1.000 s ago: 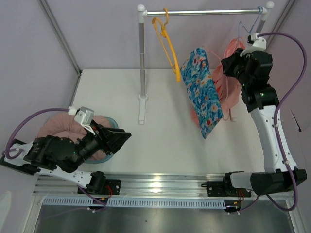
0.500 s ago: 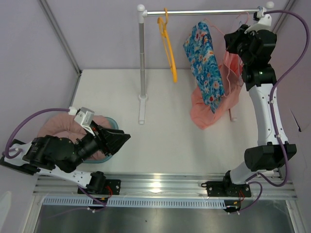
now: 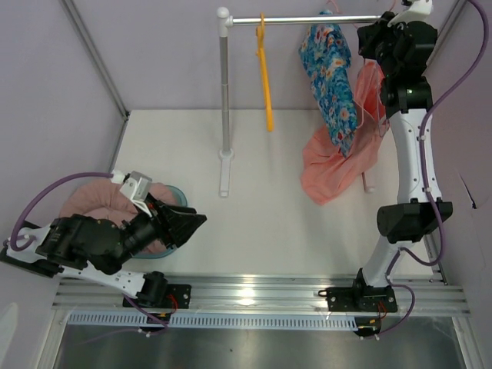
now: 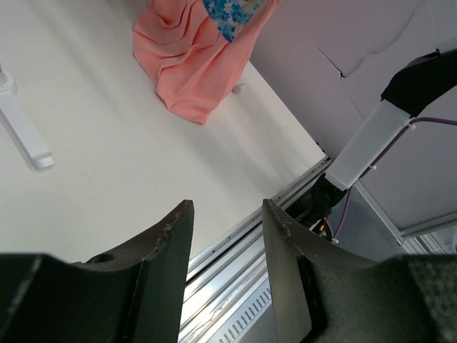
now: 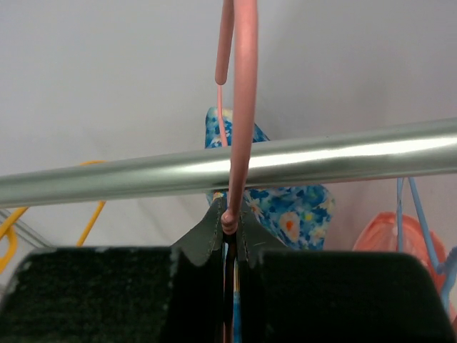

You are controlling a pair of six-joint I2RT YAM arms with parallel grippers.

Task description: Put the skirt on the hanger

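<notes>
The blue floral fabric skirt [image 3: 327, 73] is hanging at upper right in the overhead view, on a pink plastic hanger [image 5: 245, 86] whose neck the right gripper [image 5: 228, 227] is clamping at the silver metal rail [image 5: 343, 158]. At lower left, the left gripper [image 3: 192, 219] is lying with fingers spread, grasping nothing.

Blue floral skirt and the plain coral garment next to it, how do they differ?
The blue floral skirt is patterned; the coral garment is plain. The skirt hangs from a pink hanger pinched by the right gripper; the coral garment is ungripped. The skirt hangs shorter; the coral garment's hem spreads onto the white table. Both hang by the metal rail.
</notes>
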